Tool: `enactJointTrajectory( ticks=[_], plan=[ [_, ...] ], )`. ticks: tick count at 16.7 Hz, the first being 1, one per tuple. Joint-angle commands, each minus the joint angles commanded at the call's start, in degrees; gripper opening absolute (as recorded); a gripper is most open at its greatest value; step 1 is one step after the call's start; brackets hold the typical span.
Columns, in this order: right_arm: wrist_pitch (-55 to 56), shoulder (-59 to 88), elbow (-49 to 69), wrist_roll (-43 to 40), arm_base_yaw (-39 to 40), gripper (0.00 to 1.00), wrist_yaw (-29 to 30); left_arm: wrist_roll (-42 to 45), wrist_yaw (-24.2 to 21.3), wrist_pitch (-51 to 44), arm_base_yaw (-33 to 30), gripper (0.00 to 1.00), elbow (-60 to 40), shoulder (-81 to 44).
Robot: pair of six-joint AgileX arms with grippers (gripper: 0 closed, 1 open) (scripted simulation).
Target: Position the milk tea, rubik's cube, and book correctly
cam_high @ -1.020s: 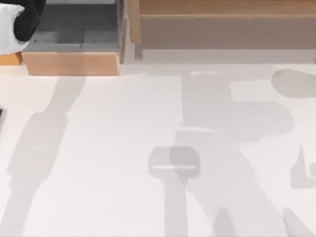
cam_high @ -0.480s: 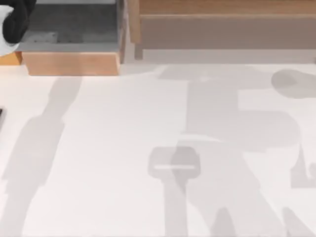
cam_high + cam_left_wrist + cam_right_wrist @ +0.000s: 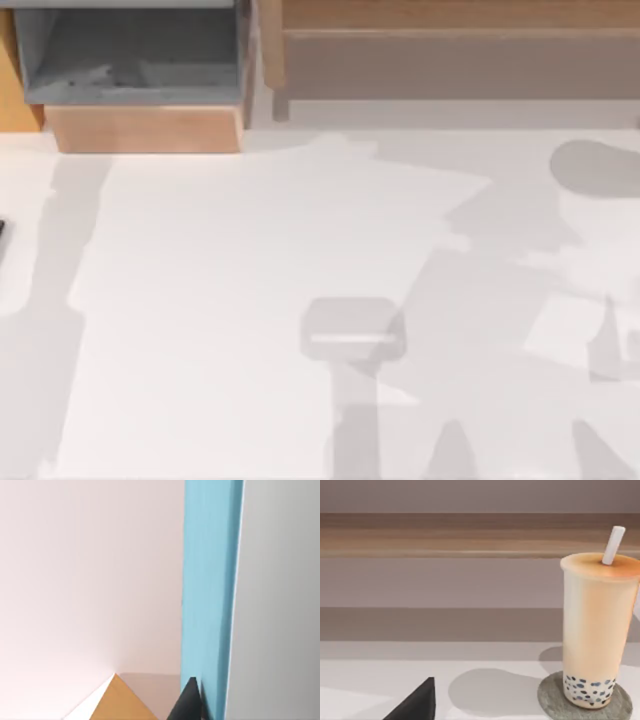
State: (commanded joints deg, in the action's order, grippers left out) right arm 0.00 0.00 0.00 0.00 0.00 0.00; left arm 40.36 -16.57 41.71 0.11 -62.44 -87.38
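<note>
Top view: white tabletop (image 3: 200, 330) crossed by grey shadows. At the back left, a wooden drawer-like box with a grey inside (image 3: 140, 60); to its right, a long wooden shelf unit (image 3: 450, 50) along the back edge. A thin dark edge of something at the far left border, too little to name.

Left wrist view: a tall light-blue slab, probably the book (image 3: 210, 595), standing upright, with a pale wall on one side and grey on the other. Below, an orange-brown wooden corner (image 3: 117, 700) and a dark fingertip (image 3: 187, 702) close against the blue slab. Cannot tell how far the left gripper is open, nor whether it has hold of the slab.

Right wrist view: clear cup of orange-cream milk tea (image 3: 597, 630) with dark pearls at the bottom and a white straw (image 3: 612, 545), upright on a round grey coaster (image 3: 550, 700) on the white table, wooden shelf behind. One black fingertip (image 3: 417, 705) low in the picture, well apart from the cup. Cannot tell the right gripper's opening; nothing seen in it.
</note>
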Motion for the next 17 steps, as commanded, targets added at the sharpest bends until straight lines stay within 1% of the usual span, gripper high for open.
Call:
enactJointTrajectory(
  ticks=[4, 7, 10, 13, 15, 17],
  plan=[
    [0.0, 0.0, 0.0, 0.0, 0.0, 1.00, 0.0, 21.4, -9.4, 1.8, 8.7, 0.00, 8.8, 6.7],
    [0.0, 0.0, 0.0, 0.0, 0.0, 1.00, 0.0, 37.1, -13.9, 1.1, 16.8, 0.00, 15.8, 6.5],
    [0.0, 0.0, 0.0, 0.0, 0.0, 1.00, 0.0, 51.1, -16.3, -1.3, 24.8, 0.00, 22.8, 1.9],
    [0.0, 0.0, 0.0, 0.0, 0.0, 1.00, 0.0, 63.2, -17.5, -4.1, 31.8, 0.00, 28.7, -4.8],
    [0.0, 0.0, 0.0, 0.0, 0.0, 1.00, 0.0, 68.9, -17.9, -5.7, 35.4, 0.00, 31.7, -8.9],
    [0.0, 0.0, 0.0, 0.0, 0.0, 1.00, 0.0, 72.4, -18.2, -6.9, 37.7, 0.00, 33.5, -11.8]
  ],
)
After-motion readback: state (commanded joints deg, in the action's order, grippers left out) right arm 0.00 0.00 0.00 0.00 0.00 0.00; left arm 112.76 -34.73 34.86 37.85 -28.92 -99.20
